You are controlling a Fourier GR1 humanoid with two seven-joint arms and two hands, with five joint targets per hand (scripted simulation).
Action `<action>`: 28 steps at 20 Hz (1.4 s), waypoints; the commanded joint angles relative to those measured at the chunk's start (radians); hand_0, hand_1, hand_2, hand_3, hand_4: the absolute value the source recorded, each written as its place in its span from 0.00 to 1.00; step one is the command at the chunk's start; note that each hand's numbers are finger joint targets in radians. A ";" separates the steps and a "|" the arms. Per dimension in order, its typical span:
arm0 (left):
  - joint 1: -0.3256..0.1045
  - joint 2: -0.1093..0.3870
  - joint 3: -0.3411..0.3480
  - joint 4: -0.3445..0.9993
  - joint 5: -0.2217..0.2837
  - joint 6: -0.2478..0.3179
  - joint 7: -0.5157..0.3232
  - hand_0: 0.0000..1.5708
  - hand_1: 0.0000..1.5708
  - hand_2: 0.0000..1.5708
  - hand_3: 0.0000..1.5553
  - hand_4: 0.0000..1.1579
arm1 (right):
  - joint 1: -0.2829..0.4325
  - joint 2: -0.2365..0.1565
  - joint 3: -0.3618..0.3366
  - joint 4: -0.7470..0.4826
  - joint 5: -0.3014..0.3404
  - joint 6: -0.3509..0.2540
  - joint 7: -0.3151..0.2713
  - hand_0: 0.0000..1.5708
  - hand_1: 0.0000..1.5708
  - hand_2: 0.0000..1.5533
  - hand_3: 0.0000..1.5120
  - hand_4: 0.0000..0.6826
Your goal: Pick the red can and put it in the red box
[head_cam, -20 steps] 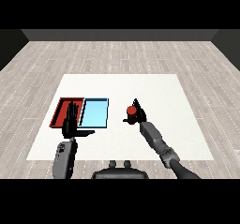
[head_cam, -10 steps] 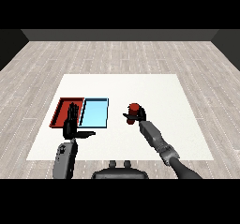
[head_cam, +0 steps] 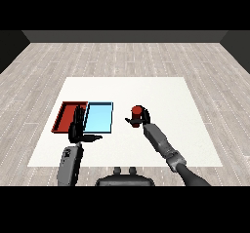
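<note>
Right hand point(head_cam: 140, 120) is curled round the red can point(head_cam: 137, 112), fingers wrapped on its lower half; the can's top sticks up above the hand, roughly upright. Can't tell whether the can base touches the table point(head_cam: 161, 93) or sits just off it.

Light blue tray point(head_cam: 99, 118) is off to the left of the right hand, near but with a strip of bare table between them. Red tray point(head_cam: 67, 116) is further left again, touching the blue tray side by side, so the blue one sits between the can and the red one. Can is in neither tray.

Left hand point(head_cam: 77, 130) holds nothing: fingers straight and pointing away from the robot, thumb stuck out to the right. Its fingertips overlap the seam where the two trays meet, near their far edge. Can't tell if it touches them or hovers. Red tray is ahead-left of this hand, blue tray ahead-right.

Left and right hands are well apart.
</note>
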 commanded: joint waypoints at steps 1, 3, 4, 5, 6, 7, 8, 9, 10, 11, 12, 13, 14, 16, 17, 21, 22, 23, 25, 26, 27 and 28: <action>0.043 0.030 0.018 -0.008 0.029 -0.049 -0.021 0.00 0.00 0.00 0.00 0.00 | 0.012 -0.034 -0.003 -0.092 0.031 0.017 0.004 0.91 0.91 0.92 0.90 0.92; -0.024 0.022 0.013 0.030 0.020 -0.031 0.015 0.00 0.00 0.00 0.00 0.00 | 0.078 -0.036 0.034 -0.211 0.065 -0.027 0.035 0.90 0.90 0.92 0.91 0.91; 0.029 -0.018 -0.040 0.015 -0.020 -0.014 -0.027 0.00 0.00 0.00 0.00 0.00 | 0.103 -0.052 0.037 -0.280 0.063 -0.031 0.060 0.91 0.91 0.92 0.91 0.91; 0.016 -0.015 -0.055 -0.006 -0.036 -0.006 0.002 0.00 0.00 0.00 0.00 0.00 | 0.092 -0.086 0.044 -0.352 0.058 -0.032 0.123 0.90 0.90 0.92 0.91 0.90; 0.089 -0.002 -0.059 -0.078 -0.022 -0.025 0.020 0.00 0.00 0.00 0.00 0.00 | 0.120 -0.085 0.045 -0.379 0.071 -0.028 0.116 0.91 0.91 0.92 0.91 0.91; 0.057 -0.015 -0.070 -0.052 -0.051 -0.001 0.002 0.00 0.00 0.00 0.00 0.00 | 0.150 -0.076 0.046 -0.419 0.087 -0.048 0.119 0.91 0.91 0.92 0.91 0.91; -0.003 -0.020 -0.075 -0.035 -0.058 0.013 0.046 0.00 0.00 0.00 0.00 0.00 | 0.136 -0.133 0.039 -0.491 0.067 -0.033 0.173 0.92 0.92 0.92 0.91 0.92; 0.049 -0.015 -0.088 -0.085 -0.051 0.000 0.069 0.00 0.00 0.00 0.00 0.00 | 0.154 -0.082 0.063 -0.527 0.098 -0.073 0.186 0.93 0.93 0.93 0.92 0.94; -0.003 0.003 -0.050 0.013 -0.018 -0.037 0.033 0.00 0.00 0.00 0.00 0.00 | 0.176 -0.085 0.046 -0.539 0.094 -0.044 0.162 0.93 0.93 0.93 0.92 0.97; 0.023 -0.019 -0.083 -0.103 -0.014 -0.015 0.113 0.00 0.00 0.00 0.00 0.00 | 0.196 -0.074 0.046 -0.587 0.093 -0.070 0.177 0.93 0.93 0.93 0.92 0.97; -0.030 -0.021 -0.084 -0.074 -0.036 0.011 0.156 0.00 0.00 0.00 0.00 0.00 | 0.203 -0.105 0.045 -0.618 0.090 -0.023 0.193 0.93 0.93 0.92 0.92 0.96; 0.004 -0.027 -0.136 -0.054 -0.043 0.045 0.126 0.00 0.00 0.00 0.00 0.00 | 0.254 -0.115 0.081 -0.749 0.111 -0.085 0.271 0.93 0.93 0.92 0.92 0.96; 0.010 -0.027 -0.195 -0.093 -0.064 0.086 0.141 0.00 0.00 0.00 0.00 0.00 | 0.217 -0.085 0.050 -0.674 0.116 -0.069 0.232 0.92 0.92 0.92 0.92 0.95; -0.009 -0.028 -0.173 -0.029 -0.039 0.055 0.134 0.00 0.00 0.00 0.00 0.00 | 0.271 -0.090 0.065 -0.786 0.138 -0.089 0.279 0.92 0.92 0.92 0.92 0.96; -0.012 -0.028 -0.179 -0.027 -0.039 0.062 0.134 0.00 0.00 0.00 0.00 0.00 | 0.290 -0.069 0.079 -0.822 0.161 -0.113 0.299 0.92 0.92 0.92 0.92 0.96; 0.014 -0.028 -0.240 -0.063 -0.047 0.115 0.163 0.00 0.00 0.00 0.00 0.00 | 0.314 -0.003 0.115 -0.891 0.244 -0.188 0.348 0.92 0.92 0.92 0.92 0.96; -0.005 -0.028 -0.269 -0.051 -0.041 0.119 0.183 0.00 0.00 0.00 0.00 0.00 | 0.362 0.001 0.196 -0.938 0.245 -0.239 0.363 0.92 0.92 0.92 0.92 0.96; -0.070 -0.028 -0.218 0.040 -0.045 0.100 0.160 0.00 0.00 0.00 0.00 0.00 | 0.272 0.002 0.182 -0.876 0.218 -0.248 0.365 0.92 0.92 0.92 0.92 0.96; -0.082 -0.028 -0.285 0.075 -0.002 0.150 0.137 0.00 0.00 0.00 0.00 0.00 | 0.462 -0.018 0.216 -1.051 0.242 -0.226 0.375 0.92 0.92 0.92 0.91 0.96; -0.034 -0.028 -0.372 0.057 -0.017 0.214 0.091 0.00 0.00 0.00 0.00 0.00 | 0.339 -0.010 0.109 -0.905 0.203 -0.155 0.345 0.92 0.92 0.92 0.91 0.95; -0.137 -0.028 -0.323 0.131 0.028 0.190 0.145 0.00 0.00 0.00 0.00 0.00 | 0.353 0.002 0.252 -0.952 0.193 -0.289 0.358 0.92 0.92 0.92 0.91 0.95; -0.062 -0.028 -0.386 0.073 0.005 0.207 0.125 0.00 0.00 0.00 0.00 0.00 | 0.307 0.003 0.196 -0.894 0.182 -0.259 0.333 0.93 0.93 0.92 0.92 0.95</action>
